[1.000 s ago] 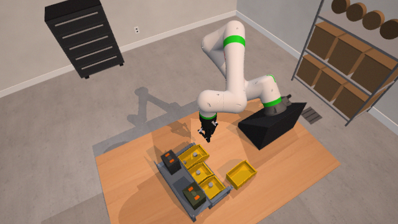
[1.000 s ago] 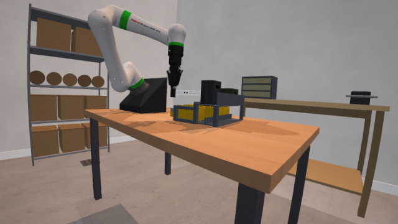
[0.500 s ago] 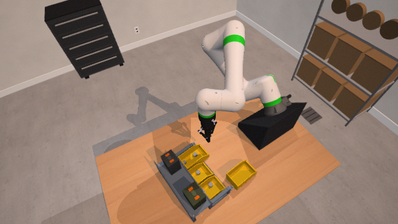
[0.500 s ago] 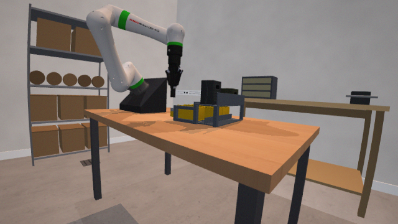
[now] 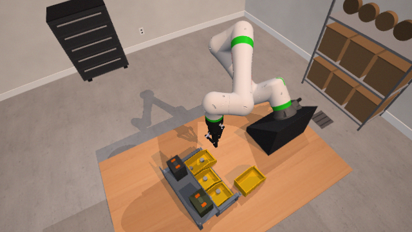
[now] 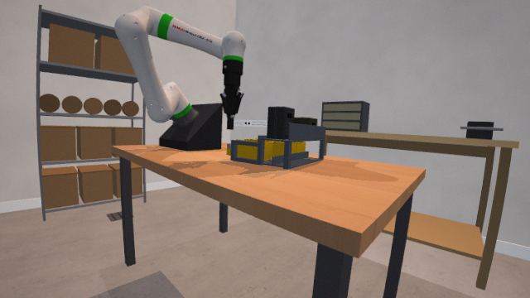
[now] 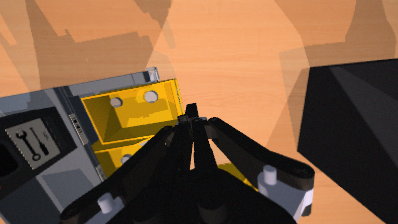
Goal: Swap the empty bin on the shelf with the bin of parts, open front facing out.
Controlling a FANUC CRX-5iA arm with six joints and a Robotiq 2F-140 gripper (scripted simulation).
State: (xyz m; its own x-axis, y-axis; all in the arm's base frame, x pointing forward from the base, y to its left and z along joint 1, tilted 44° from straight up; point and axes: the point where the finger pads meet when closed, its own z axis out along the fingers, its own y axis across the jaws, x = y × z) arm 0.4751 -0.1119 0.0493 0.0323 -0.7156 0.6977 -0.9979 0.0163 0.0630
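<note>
Your closed black two-finger hand [image 5: 215,145] [image 6: 230,126] [image 7: 193,111] holds nothing; empty yellow open-front bin [image 5: 250,181] sits out, parts bin looks shelved, full seating unclear.

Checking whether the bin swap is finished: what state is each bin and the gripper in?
Gripper: shut, nothing held.
Loose bin: upright on the table, no parts visible.
Three shelf bins: side by side, parts in each.
</note>
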